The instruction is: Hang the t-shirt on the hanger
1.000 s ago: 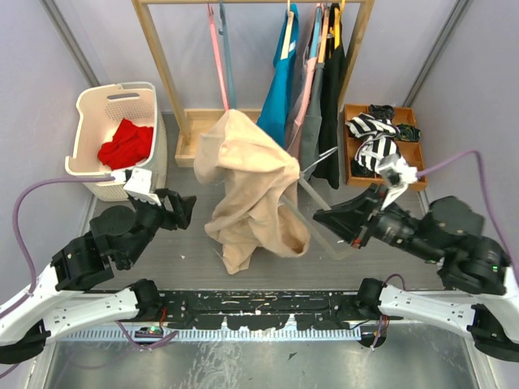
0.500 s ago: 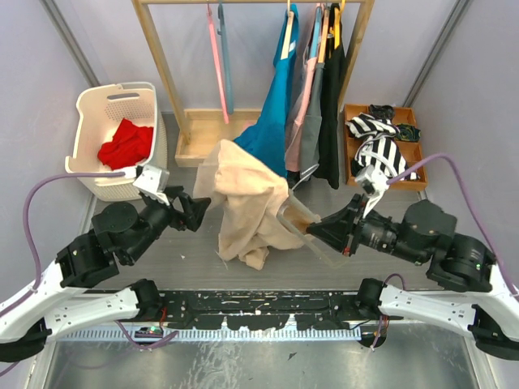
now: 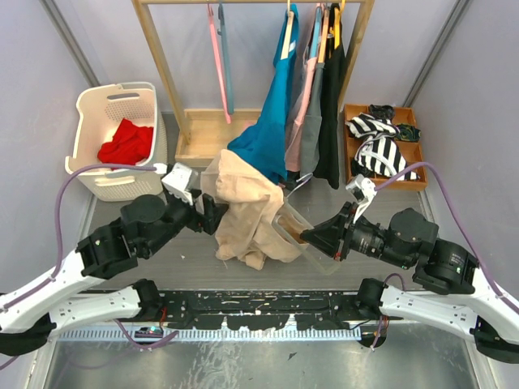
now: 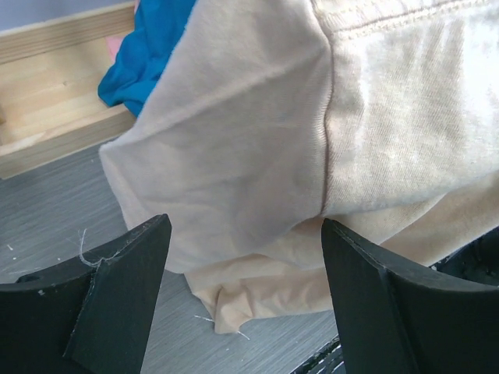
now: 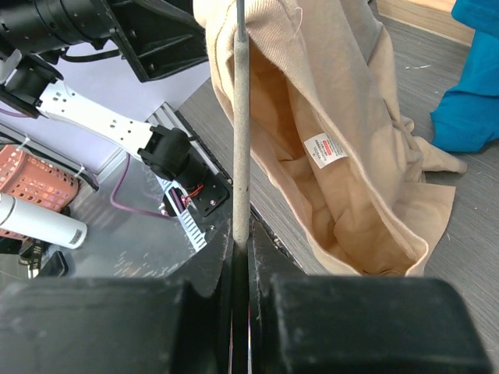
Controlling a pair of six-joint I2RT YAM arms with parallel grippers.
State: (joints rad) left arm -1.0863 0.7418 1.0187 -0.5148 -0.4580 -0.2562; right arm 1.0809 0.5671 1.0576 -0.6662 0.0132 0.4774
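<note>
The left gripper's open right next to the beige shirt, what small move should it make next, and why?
Probably ease the left gripper forward and close on the sleeve of the plain beige cloth t-shirt. Its jaws stand open with the sleeve just ahead, while the right gripper is shut on the thin pale grey plastic hanger reaching into the shirt.

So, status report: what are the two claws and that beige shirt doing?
Left claw open, facing the t-shirt. Right claw shut on the hanger, t-shirt draped over it. Teal garment hangs close behind.
</note>
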